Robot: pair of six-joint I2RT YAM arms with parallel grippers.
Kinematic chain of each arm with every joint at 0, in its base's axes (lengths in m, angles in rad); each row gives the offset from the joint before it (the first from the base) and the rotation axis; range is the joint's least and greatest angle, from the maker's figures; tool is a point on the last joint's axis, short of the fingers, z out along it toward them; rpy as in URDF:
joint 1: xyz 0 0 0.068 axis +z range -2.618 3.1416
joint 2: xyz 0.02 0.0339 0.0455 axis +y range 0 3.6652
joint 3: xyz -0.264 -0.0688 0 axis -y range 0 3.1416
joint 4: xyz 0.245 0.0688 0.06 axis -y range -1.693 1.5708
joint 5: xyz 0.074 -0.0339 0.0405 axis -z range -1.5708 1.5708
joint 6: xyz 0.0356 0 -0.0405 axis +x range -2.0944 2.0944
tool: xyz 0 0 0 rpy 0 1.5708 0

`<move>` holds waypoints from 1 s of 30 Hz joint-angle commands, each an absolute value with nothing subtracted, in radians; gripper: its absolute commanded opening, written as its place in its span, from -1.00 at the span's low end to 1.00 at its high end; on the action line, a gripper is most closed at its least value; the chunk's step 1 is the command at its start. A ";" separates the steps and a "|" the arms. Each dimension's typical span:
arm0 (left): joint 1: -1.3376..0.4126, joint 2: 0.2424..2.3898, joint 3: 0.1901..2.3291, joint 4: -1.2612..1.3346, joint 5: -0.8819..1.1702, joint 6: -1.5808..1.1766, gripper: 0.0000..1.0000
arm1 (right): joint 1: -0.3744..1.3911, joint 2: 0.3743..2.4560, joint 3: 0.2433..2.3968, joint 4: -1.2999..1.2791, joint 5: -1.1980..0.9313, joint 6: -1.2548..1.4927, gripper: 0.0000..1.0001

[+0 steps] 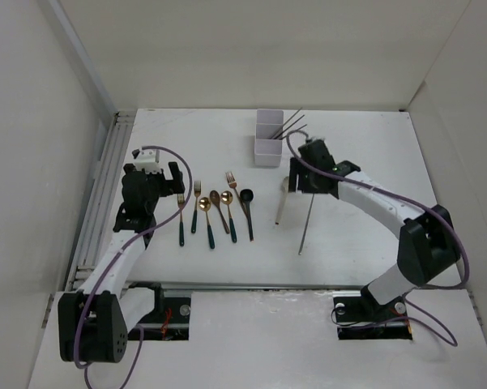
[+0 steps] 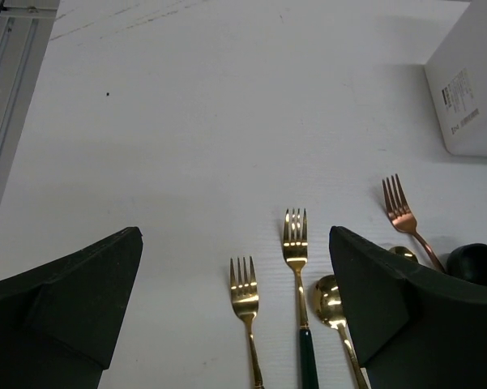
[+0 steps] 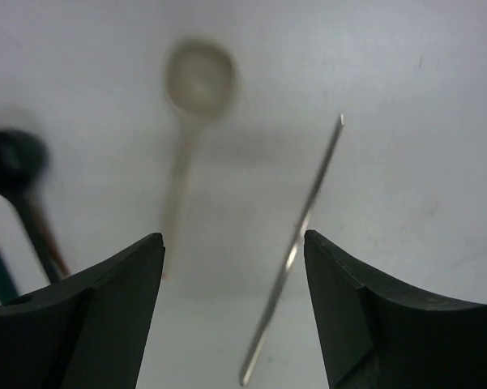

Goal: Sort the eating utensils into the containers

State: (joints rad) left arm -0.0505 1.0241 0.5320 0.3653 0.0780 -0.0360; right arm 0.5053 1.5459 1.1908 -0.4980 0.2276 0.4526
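Observation:
Several gold-headed forks and spoons lie in a row on the table: two gold forks, two gold spoons, a copper spoon, a copper fork (image 1: pixel 232 194) and a black spoon (image 1: pixel 247 209). A pale spoon (image 1: pixel 281 203) and one grey chopstick (image 1: pixel 305 223) lie further right. The white organizer (image 1: pixel 269 138) stands at the back with three chopsticks (image 1: pixel 292 124) in it. My left gripper (image 1: pixel 155 180) is open and empty above the two forks (image 2: pixel 245 296) (image 2: pixel 296 243). My right gripper (image 1: pixel 302 185) is open and empty above the pale spoon (image 3: pixel 196 81) and the chopstick (image 3: pixel 300 235).
White walls enclose the table on the left, back and right. A metal rail (image 1: pixel 105 186) runs along the left side. In the left wrist view the organizer's corner (image 2: pixel 470 89) is at the upper right, with the copper fork (image 2: pixel 401 211) and black spoon (image 2: pixel 474 259) below it.

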 commanded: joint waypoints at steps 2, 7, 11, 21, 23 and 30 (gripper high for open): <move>-0.048 0.936 0.502 0.373 0.084 -0.054 1.00 | 0.522 1.541 1.105 -0.612 0.198 0.558 0.49; -0.048 0.876 0.482 0.353 0.061 -0.054 1.00 | 0.546 1.615 1.080 -0.592 0.198 0.546 0.40; -0.048 0.855 0.473 0.333 0.052 -0.054 1.00 | 0.555 1.712 1.091 -0.606 0.233 0.574 0.28; -0.048 0.818 0.472 0.262 0.043 -0.063 1.00 | 0.565 1.759 1.051 -0.569 0.233 0.601 -0.16; -0.048 0.818 0.472 0.239 0.032 -0.063 1.00 | 0.565 1.769 1.042 -0.558 0.224 0.612 -0.46; -0.048 0.818 0.492 0.210 0.032 -0.072 1.00 | 0.534 1.779 0.991 -0.534 0.195 0.621 -1.00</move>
